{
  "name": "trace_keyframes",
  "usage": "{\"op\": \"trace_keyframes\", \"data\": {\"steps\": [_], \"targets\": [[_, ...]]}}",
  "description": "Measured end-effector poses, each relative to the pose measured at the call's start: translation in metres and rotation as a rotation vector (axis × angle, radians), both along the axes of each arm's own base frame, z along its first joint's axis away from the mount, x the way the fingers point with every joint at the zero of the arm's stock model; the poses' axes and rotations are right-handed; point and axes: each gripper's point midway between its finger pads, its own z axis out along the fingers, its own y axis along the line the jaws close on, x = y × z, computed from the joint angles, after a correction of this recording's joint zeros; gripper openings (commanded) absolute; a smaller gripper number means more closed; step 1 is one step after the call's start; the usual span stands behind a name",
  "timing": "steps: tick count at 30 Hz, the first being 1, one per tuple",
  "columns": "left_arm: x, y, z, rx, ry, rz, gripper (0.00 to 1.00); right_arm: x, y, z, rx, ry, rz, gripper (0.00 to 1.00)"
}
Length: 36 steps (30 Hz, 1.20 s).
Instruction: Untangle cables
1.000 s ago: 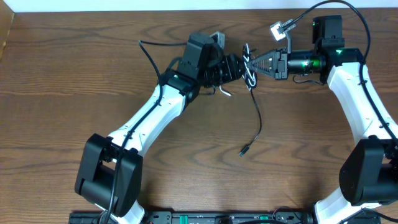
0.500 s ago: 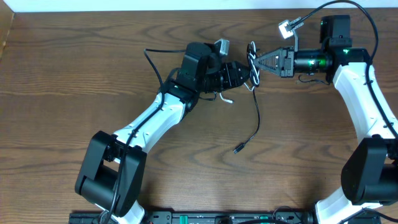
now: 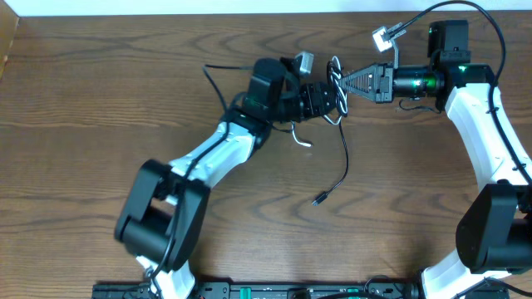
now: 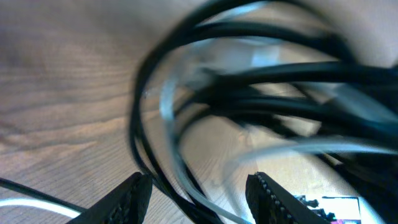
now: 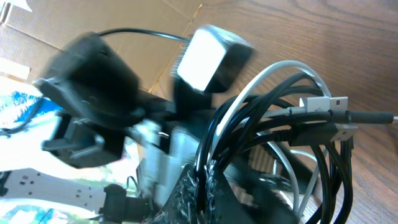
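The cables hang as a tangled bundle of black and white loops (image 3: 335, 71) above the wooden table (image 3: 100, 124). My right gripper (image 3: 342, 83) is shut on a black strand of it, seen pinched in the right wrist view (image 5: 205, 180), where a white plug (image 5: 323, 102) and a black plug (image 5: 339, 130) lie side by side. My left gripper (image 3: 326, 93) is at the bundle from the left, open, with black and white strands (image 4: 186, 186) running between its fingers (image 4: 134, 199). A black tail (image 3: 343, 158) trails down to a plug (image 3: 318, 199) on the table. A white end (image 3: 301, 139) sticks out under the left wrist.
The left arm's own black wire (image 3: 212, 79) loops over the table behind it. The table's back edge (image 3: 166, 14) runs close behind both grippers. A cardboard edge (image 3: 7, 41) stands at the far left. The arm bases' rail (image 3: 249, 291) lines the front.
My left arm has reached further right into the bundle and its jaws narrowed slightly. The right gripper moved right with the bundle, then held still. The black tail's plug slid left.
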Motion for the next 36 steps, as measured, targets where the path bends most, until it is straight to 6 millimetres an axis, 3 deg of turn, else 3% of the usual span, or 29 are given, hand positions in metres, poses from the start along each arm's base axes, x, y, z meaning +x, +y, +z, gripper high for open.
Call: {"op": "trace_keyframes", "data": {"steps": [4, 6, 7, 9, 10, 19, 28, 32, 36], "targets": [[0.006, -0.002, -0.028, 0.017, 0.06, 0.026, 0.52, 0.0, 0.0, 0.0, -0.002, 0.006, -0.004, 0.01], [0.011, 0.0, -0.038, 0.035, 0.077, 0.057, 0.47, 0.0, 0.0, 0.0, 0.002, 0.008, -0.002, 0.01], [0.012, 0.001, -0.041, 0.04, 0.082, 0.066, 0.39, 0.0, 0.0, 0.0, 0.004, 0.01, -0.002, 0.01], [0.017, 0.005, -0.049, 0.062, 0.099, 0.105, 0.13, 0.0, 0.0, 0.0, 0.005, 0.011, -0.002, 0.01], [0.017, 0.005, -0.05, 0.066, 0.101, 0.108, 0.08, 0.0, 0.0, 0.001, 0.005, 0.012, -0.002, 0.01], [0.021, 0.034, -0.082, 0.183, 0.187, 0.188, 0.08, 0.002, -0.002, -0.003, -0.009, 0.035, -0.024, 0.01], [0.022, 0.041, -0.087, 0.218, 0.161, 0.18, 0.08, 0.006, -0.005, -0.009, -0.044, 0.059, -0.059, 0.01], [0.018, 0.044, -0.093, 0.258, 0.143, 0.156, 0.08, 0.012, -0.014, -0.026, -0.13, 0.115, -0.132, 0.02], [-0.005, 0.066, -0.127, 0.416, 0.232, 0.126, 0.09, 0.02, -0.043, -0.064, -0.354, 0.224, -0.309, 0.19]]}}
